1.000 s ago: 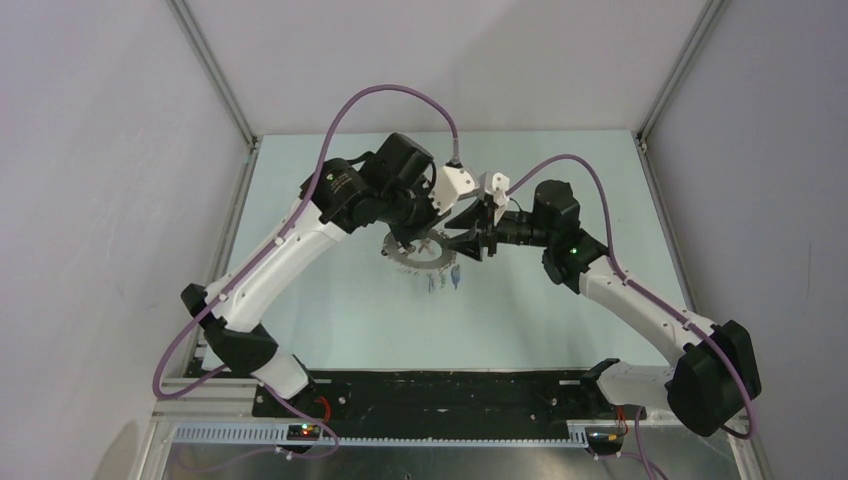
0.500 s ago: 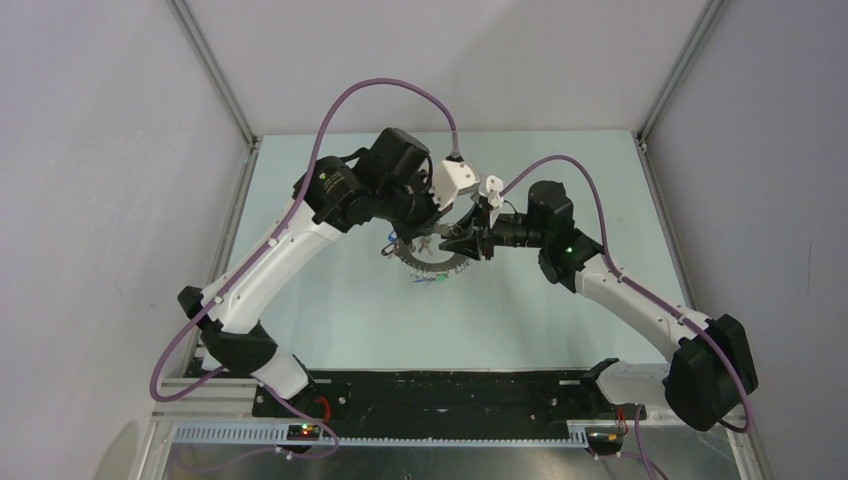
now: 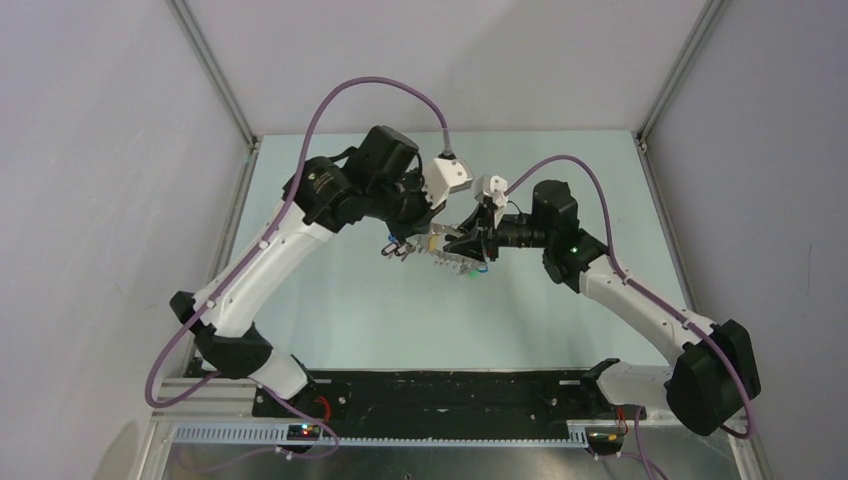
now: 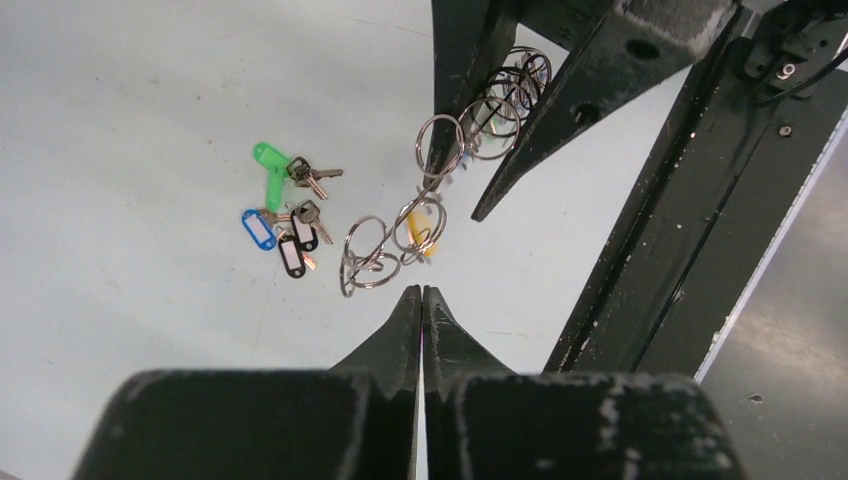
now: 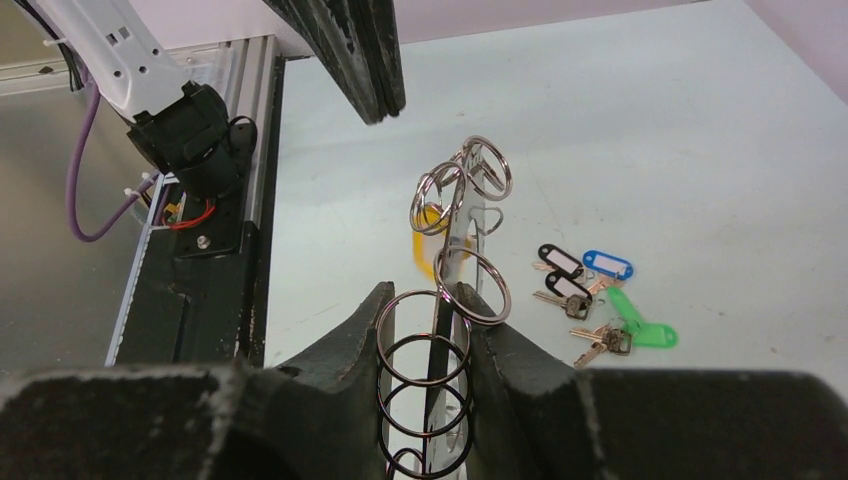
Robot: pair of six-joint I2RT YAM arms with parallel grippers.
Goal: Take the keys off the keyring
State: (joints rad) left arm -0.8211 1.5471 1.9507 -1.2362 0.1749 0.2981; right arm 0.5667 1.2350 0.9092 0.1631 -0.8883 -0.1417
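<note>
My right gripper (image 5: 428, 295) is shut on the keyring (image 5: 460, 215) and holds it edge-on above the table, with several wire split rings around its rim. The keyring also shows in the top view (image 3: 450, 252) and in the left wrist view (image 4: 437, 150). A yellow tag (image 4: 425, 225) still hangs from it. The keys (image 5: 590, 290), with blue, green and black tags, lie loose on the table apart from the ring; they also show in the left wrist view (image 4: 285, 215). My left gripper (image 4: 421, 292) is shut and empty, above and just beside the ring.
The black base plate and aluminium rail (image 3: 430, 395) run along the near edge of the table and also show in the left wrist view (image 4: 650, 250). Enclosure walls and frame posts (image 3: 215, 90) stand on both sides and at the back.
The ring was held up in the air with the keys dangling at its near edge; now the right gripper holds it tipped on edge. The keys lie apart on the table. The left gripper has hardly moved.
</note>
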